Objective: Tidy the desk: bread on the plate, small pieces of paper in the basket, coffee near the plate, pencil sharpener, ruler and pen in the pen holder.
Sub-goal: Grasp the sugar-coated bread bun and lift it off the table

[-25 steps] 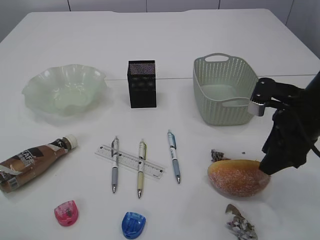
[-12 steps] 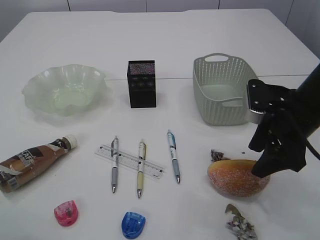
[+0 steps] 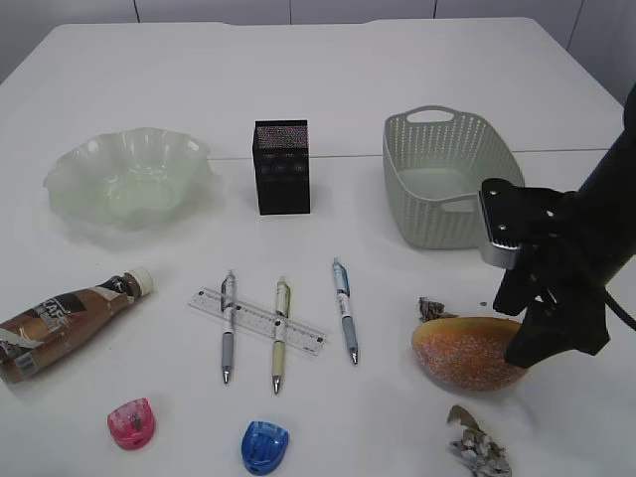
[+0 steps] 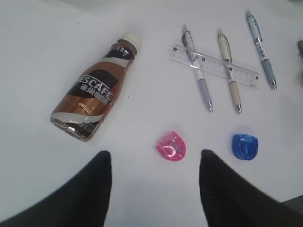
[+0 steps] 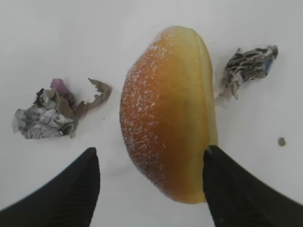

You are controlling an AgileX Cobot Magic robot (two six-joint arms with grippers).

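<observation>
Surface: we see a wide white top with a thin seam across it, and we place everything else against the black mesh holder.
Basket: right of the holder, upright, nothing visible inside.
Plate: left of the holder, a pale green ruffled dish with nothing on it.
Right hand: well right and forward of the holder, fingers apart and straddling the bun; one finger touches its pale edge, the other stands clear.
Left hand: fingers apart, gripping nothing, above the pink sharpener.
Bun: forward and right of the holder, resting on the surface.
Coffee bottle: forward and left of the holder, lying on its side.
Holder: upright near the seam.
Ruler: forward of the holder, under two pens; a third pen lies just right.
Paper scraps: one on each side of the bun.
Sharpeners: pink and blue, farthest forward.
</observation>
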